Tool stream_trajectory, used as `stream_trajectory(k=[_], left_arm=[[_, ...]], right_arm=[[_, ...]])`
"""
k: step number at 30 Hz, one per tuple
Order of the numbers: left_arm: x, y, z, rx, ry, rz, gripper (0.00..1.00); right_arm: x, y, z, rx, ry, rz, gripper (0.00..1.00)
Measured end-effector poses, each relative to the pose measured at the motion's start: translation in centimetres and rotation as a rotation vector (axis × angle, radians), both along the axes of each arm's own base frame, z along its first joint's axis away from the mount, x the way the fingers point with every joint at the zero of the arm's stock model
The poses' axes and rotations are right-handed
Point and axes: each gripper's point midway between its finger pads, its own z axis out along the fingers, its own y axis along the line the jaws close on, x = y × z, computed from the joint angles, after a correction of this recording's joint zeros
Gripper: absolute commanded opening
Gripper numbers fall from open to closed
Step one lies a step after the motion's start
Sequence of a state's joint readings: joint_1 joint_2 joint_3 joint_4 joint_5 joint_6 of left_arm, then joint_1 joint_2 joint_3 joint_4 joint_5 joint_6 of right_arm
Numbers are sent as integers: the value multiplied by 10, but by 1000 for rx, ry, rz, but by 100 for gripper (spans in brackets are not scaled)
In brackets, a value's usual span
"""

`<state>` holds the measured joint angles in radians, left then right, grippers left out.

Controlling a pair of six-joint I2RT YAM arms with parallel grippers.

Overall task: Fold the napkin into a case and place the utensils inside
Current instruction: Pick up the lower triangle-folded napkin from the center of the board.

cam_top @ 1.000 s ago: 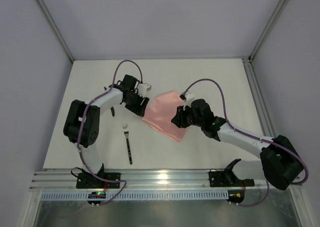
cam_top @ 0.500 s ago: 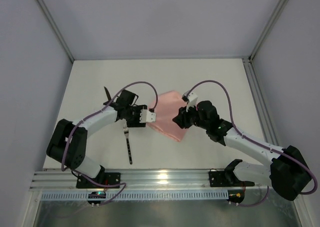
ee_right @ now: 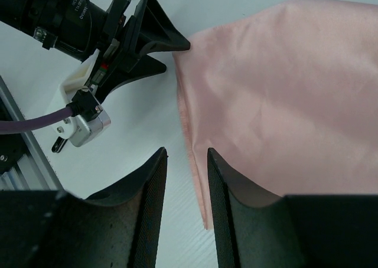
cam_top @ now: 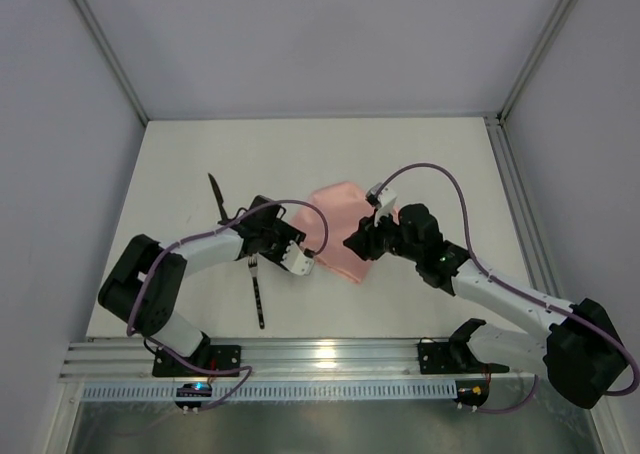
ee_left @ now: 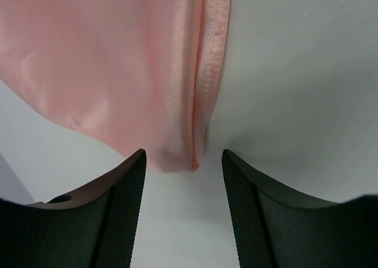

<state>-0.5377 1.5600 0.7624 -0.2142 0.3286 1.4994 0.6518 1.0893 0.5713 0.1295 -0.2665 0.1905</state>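
Between left gripper (ee_left: pixel 183 159) tips, napkin (ee_left: pixel 118 61) corner (jaws apart), unheld

You are in a robot lab: plain gray walls (cam_top: pixel 320 44), metal frame (cam_top: pixel 103 46), white table (cam_top: pixel 420 154), bolted-down robot arms (cam_top: pixel 500 294).

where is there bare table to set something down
Free: the far strip between napkin and back wall; the near patch between fork and right arm. Crowded: the middle, left pincer at the napkin's near edge, right pincer above the napkin, knife leftward.
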Motion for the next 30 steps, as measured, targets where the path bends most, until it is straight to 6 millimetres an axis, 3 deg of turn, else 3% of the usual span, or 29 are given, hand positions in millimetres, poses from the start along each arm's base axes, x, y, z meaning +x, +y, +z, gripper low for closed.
stream_trajectory(k=[5, 6, 11, 15, 21, 26, 30], left_arm=[[4, -3, -2, 24, -47, -46, 44], [6, -4, -3, 27, -54, -48, 30], [9, -3, -11, 55, -66, -58, 0], [8, -3, -12, 54, -59, -48, 0], [6, -3, -1, 37, 51, 57, 0], [9, -8, 19, 8, 127, 146, 0], [2, -7, 25, 0, 201, 211, 0]], right_arm=[[-2, 0, 0, 4, 1, 8, 38], [-2, 0, 0, 5, 0, 9, 38], [-3, -1, 0, 4, -3, 10, 38], [-4, -2, 0, 0, -14, 12, 38], [-7, -8, 11, -26, -135, 21, 46], [-34, 6, 30, -106, -391, 95, 55], [-61, 25, 31, -216, -549, 161, 60]])
